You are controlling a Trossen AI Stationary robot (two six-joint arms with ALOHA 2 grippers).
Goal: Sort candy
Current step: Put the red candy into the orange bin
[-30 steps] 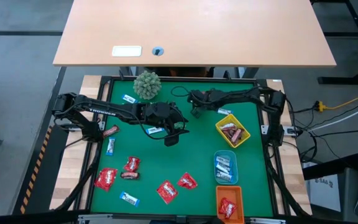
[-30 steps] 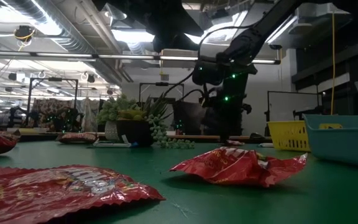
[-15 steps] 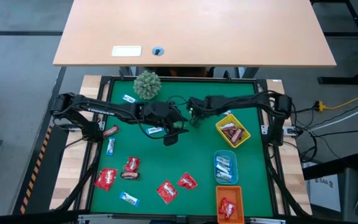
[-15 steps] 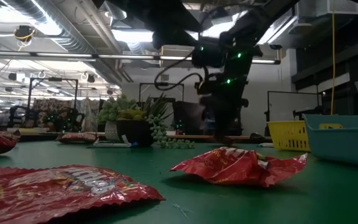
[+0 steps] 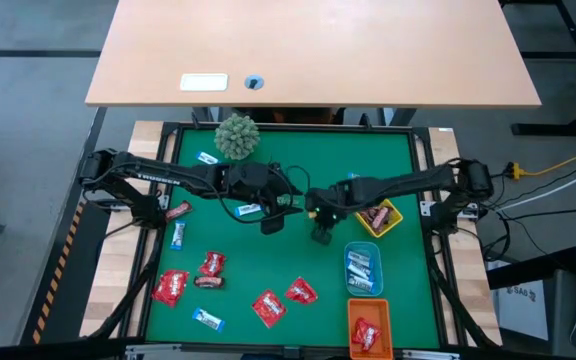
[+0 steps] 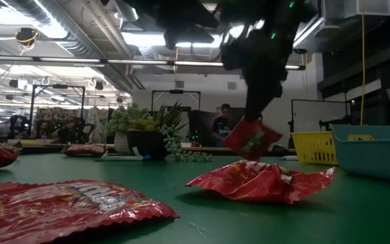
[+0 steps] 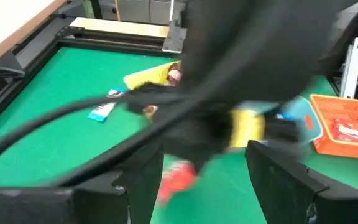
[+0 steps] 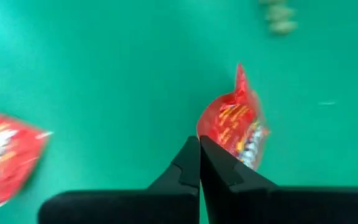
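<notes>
Candy, one shiny red crinkled packet [image 8: 235,129], hangs pinched in the right tool [image 8: 199,163], whose two dark fingers are pressed together on its edge, above the green surface [image 5: 298,255] near mid-table.
- Position: just beside the yellow slotted tray [image 5: 375,216]; in the low view the packet [image 6: 251,139] is clear of the mat, over another red packet [image 6: 259,181] lying flat.
- Orientation: long axis hangs steeply downward from the grip, one pointed crimped corner away from the fingers.
- Open room: bare green lies around the right tool; the blue tray [image 5: 363,268] and orange tray [image 5: 368,328] line the surface's right edge, and red packets [image 5: 269,307] cluster toward the near edge.
- Left tool [image 5: 276,222]: fingers apart, nothing between them, mid-surface, close to the right arm.
- Obscured: the left wrist view is largely blocked by the blurred right arm; the held packet cannot be made out in the high view. A person stands in the room behind.
</notes>
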